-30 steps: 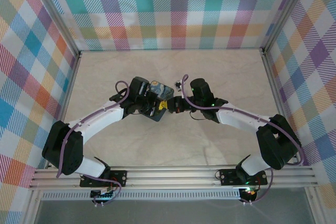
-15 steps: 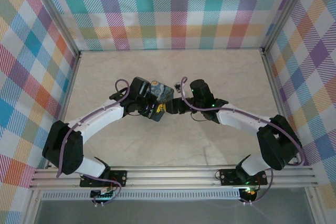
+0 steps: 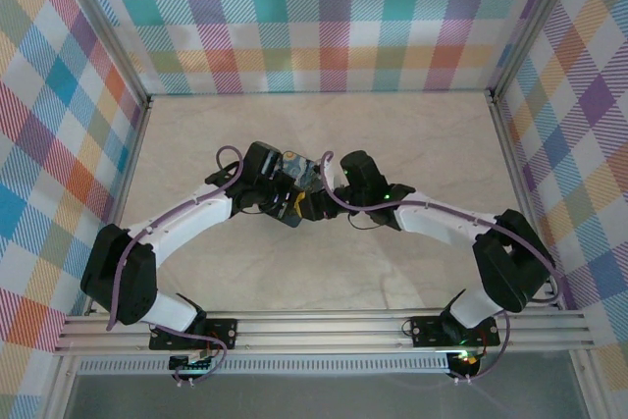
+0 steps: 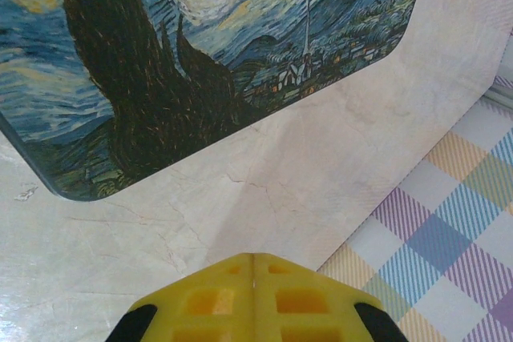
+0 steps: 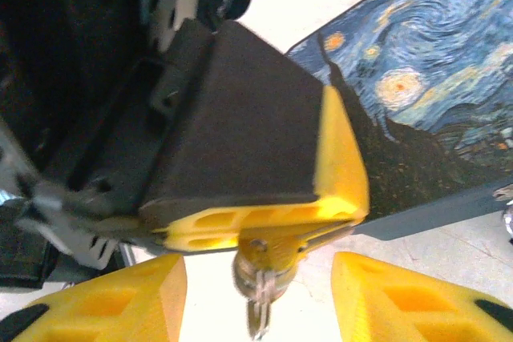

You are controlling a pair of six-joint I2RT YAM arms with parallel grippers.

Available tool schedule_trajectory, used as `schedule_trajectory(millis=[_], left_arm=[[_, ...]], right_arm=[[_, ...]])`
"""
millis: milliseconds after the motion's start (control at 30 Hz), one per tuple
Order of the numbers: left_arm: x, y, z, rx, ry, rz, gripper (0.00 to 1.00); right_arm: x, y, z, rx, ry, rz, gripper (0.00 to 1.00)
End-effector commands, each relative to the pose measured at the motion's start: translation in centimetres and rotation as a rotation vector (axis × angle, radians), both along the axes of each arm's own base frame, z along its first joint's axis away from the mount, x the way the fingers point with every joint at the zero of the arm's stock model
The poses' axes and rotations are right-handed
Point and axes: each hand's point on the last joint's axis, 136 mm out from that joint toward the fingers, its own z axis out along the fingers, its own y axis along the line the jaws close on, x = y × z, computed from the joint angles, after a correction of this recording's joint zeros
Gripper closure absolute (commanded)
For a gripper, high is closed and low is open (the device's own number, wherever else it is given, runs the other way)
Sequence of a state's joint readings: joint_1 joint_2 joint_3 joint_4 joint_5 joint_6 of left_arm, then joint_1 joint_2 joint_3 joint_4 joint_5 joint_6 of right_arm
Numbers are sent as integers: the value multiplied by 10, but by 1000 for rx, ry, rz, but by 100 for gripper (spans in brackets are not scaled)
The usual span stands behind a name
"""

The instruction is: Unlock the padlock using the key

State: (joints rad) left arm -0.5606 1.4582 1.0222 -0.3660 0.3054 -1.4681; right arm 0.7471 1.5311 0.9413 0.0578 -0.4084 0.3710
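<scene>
Seemingly key point(image 5: 257, 282): light, stiff, slick sliver of metal, dangling at 6 o'clock from left tool point(image 4: 255, 286) pinching its top, between spread fingers of right tool point(image 5: 256, 306); probably best taken by exposed shank, tin point(image 5: 417, 94) at 2 o'clock.

Smooth marble-look table point(image 4: 264, 190), painted tin point(image 4: 160, 62), yellow plastic left claw point(image 4: 253, 266), silvery metal key point(image 5: 257, 290)

The tin point(image 3: 302, 173) lies on the worktop point(image 3: 422, 154) near its middle, well apart from every edge. Just before the tin's near side, the left gripper point(image 3: 294, 203) and the right gripper point(image 3: 315, 204) meet tip to tip. A small metal piece point(image 5: 256, 282), key or padlock I cannot tell, hangs under the left gripper's tips, between the right gripper's fingers point(image 5: 120, 302).
</scene>
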Motion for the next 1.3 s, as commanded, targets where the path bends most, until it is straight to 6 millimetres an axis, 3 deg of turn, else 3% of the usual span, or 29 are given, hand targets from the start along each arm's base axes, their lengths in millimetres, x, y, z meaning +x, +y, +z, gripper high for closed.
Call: schedule_trajectory(millis=[0,333,467,500,533,733,900,1267], left_arm=[[2,-4,7,-4,-9,-22,100],[-1,-5,4,5,-1,-34,100],[-3,-5,1,13,5,-39,100],[-3,-5,0,18,9,-40,100],[-4,-4,0,21,10,-38,93],[-6,6,-7,62,15,-30,75],[-6,9,-14,58,22,-23,73],[-1,0,-6,10,13,-34,74]], right_arm=[[15,1,0,-32,-35,-61,57],[28,2,9,11,-68,-129,73],[27,-3,11,-2,-87,-132,87],[26,-4,11,-7,-89,-132,90],[26,-6,11,-11,-91,-135,91],[17,-16,4,-48,-75,-123,94],[8,-18,7,0,-20,-77,94],[-2,-9,10,86,45,27,95]])
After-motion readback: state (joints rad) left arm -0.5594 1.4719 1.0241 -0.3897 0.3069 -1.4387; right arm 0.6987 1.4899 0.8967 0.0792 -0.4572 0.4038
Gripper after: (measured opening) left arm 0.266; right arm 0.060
